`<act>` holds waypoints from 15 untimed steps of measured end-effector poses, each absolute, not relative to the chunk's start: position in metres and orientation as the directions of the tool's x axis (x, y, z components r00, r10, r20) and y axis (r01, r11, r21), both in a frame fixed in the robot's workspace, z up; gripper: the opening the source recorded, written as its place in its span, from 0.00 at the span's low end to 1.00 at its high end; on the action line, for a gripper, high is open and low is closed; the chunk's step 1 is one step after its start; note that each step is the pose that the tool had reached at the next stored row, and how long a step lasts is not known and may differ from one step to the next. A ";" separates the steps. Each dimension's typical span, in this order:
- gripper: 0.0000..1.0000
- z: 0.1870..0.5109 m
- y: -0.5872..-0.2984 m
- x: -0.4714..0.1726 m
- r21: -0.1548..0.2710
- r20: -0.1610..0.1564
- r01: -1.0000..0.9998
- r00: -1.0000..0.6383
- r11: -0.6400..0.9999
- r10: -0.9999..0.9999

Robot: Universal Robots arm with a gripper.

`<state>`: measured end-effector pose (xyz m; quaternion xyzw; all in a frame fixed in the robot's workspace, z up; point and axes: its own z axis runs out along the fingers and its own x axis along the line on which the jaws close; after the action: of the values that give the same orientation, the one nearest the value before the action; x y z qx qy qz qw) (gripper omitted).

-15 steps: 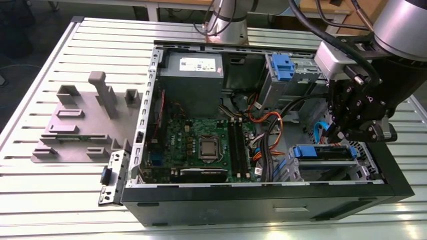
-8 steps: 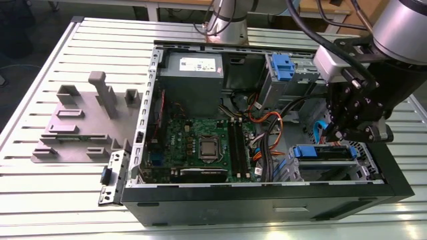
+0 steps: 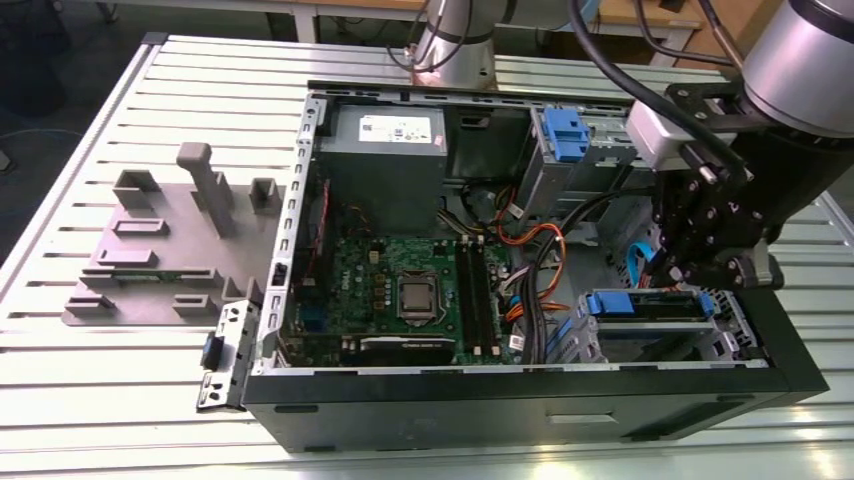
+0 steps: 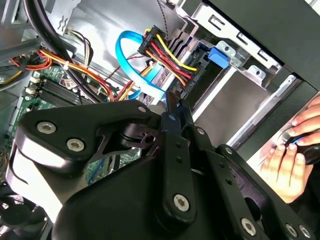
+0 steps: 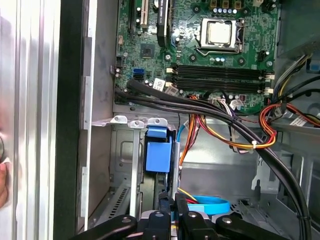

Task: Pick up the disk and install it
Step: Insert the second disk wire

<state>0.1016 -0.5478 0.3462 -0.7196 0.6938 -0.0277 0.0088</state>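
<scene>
The disk (image 3: 647, 304), with its blue carrier frame, lies in the drive bay at the front corner of the open computer case, on the exterior view's right. In the first wrist view the blue end of the disk (image 5: 157, 156) sits in the metal cage just ahead of my fingertips. My gripper (image 3: 694, 272) hangs right above the far end of the bay. In both wrist views its black fingers (image 4: 172, 107) stand together with nothing visible between them, and the gripper (image 5: 176, 205) is close to the disk's edge.
The case holds a green motherboard (image 3: 400, 290), a grey power-supply box (image 3: 387, 135) and bundles of coloured cables (image 3: 534, 265). A blue flat cable (image 4: 132, 60) loops by the bay. A grey fixture (image 3: 174, 240) stands on the slatted table. A person's hand (image 4: 290, 155) rests outside the case.
</scene>
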 end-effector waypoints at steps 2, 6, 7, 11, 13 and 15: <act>0.16 0.345 -0.548 0.102 -0.051 0.028 -0.998 0.026 -0.027 -0.999; 0.16 0.343 -0.549 0.102 -0.051 0.028 -0.998 0.019 -0.021 -0.999; 0.16 0.342 -0.549 0.102 -0.051 0.028 -0.998 0.019 -0.021 -0.999; 0.16 0.340 -0.550 0.102 -0.051 0.027 -0.998 0.019 -0.021 -0.999; 0.16 0.339 -0.552 0.102 -0.051 0.027 -0.998 0.019 -0.021 -0.999; 0.16 0.339 -0.553 0.102 -0.051 0.027 -0.998 0.019 -0.021 -0.999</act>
<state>0.1021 -0.5527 0.3389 -0.7138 0.6997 -0.0275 0.0089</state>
